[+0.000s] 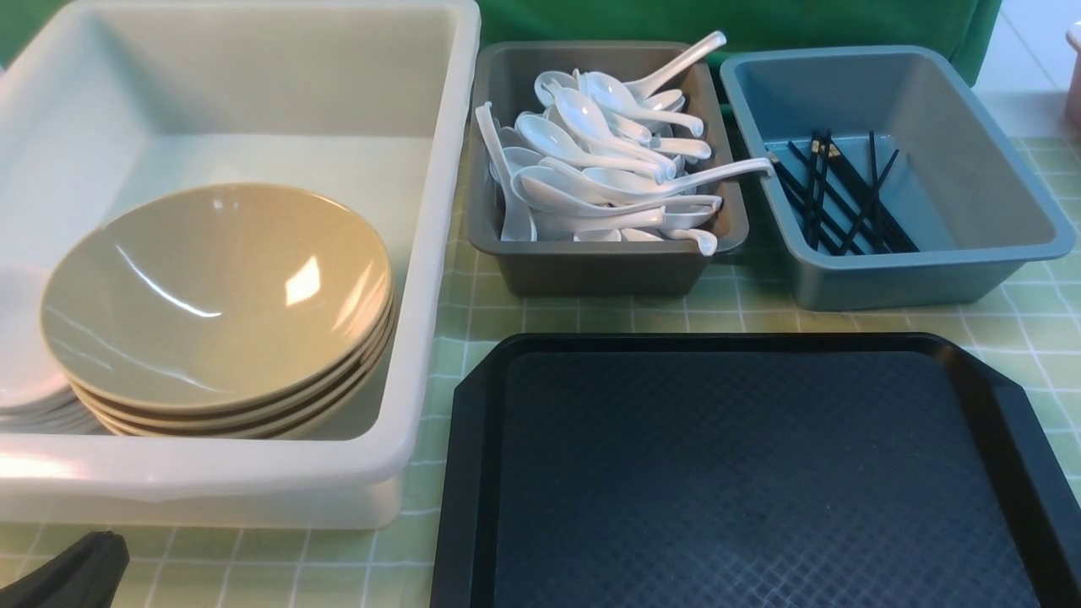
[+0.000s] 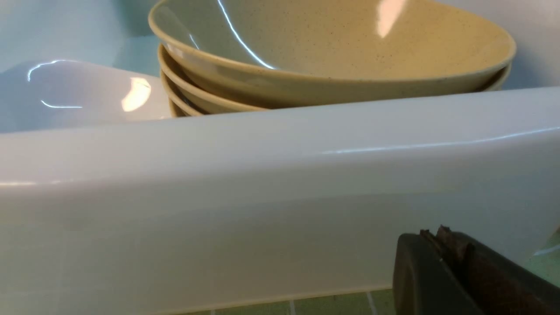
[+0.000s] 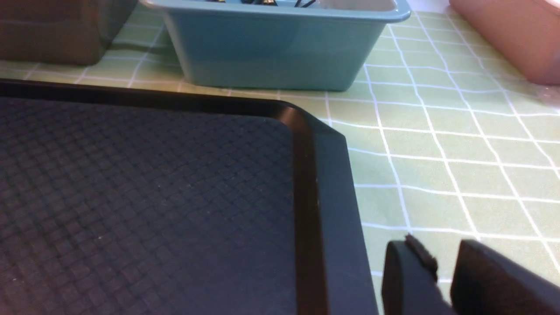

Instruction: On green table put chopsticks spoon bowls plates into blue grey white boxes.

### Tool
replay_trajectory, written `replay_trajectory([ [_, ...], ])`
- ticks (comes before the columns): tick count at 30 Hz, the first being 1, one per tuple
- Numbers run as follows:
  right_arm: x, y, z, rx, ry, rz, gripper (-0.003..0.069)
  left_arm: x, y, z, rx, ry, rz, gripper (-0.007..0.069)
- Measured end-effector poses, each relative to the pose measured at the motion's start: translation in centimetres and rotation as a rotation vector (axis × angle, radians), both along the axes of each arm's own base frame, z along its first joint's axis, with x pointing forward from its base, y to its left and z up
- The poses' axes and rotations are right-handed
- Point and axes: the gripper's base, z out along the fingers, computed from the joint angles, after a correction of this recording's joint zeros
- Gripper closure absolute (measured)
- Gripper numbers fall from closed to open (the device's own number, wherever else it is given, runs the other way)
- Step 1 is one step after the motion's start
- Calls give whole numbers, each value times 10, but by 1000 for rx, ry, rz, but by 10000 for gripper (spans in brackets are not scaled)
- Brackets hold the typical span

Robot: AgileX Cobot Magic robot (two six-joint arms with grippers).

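Note:
On the green table (image 1: 760, 317), the big white box (image 1: 439, 253) holds a stack of tan bowls (image 1: 220, 287) and, at its far left, white plates (image 1: 21, 355). Several white spoons (image 1: 608, 169) are piled in the grey box (image 1: 591, 270). Black chopsticks (image 1: 844, 194) lie in the blue box (image 1: 929, 279). My left gripper (image 1: 97, 549) is low in front of the white box's near wall (image 2: 218, 210); seen from its wrist, the left gripper (image 2: 437, 234) is shut on nothing. My right gripper (image 3: 444, 249) is slightly open and empty over the cloth, just right of the tray.
A flat black textured tray (image 1: 760, 473) with nothing on it fills the near middle of the table. The tray's right rim (image 3: 332, 197) runs beside my right gripper. A pink container (image 3: 512, 35) stands on the cloth to the far right.

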Motion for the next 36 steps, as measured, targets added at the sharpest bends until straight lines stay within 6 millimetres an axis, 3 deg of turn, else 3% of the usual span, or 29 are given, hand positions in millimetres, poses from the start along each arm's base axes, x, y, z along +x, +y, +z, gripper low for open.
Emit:
replay_trajectory([
  [36, 0, 0, 0, 1, 0, 0, 474, 0, 0, 0, 0, -1, 0, 627],
])
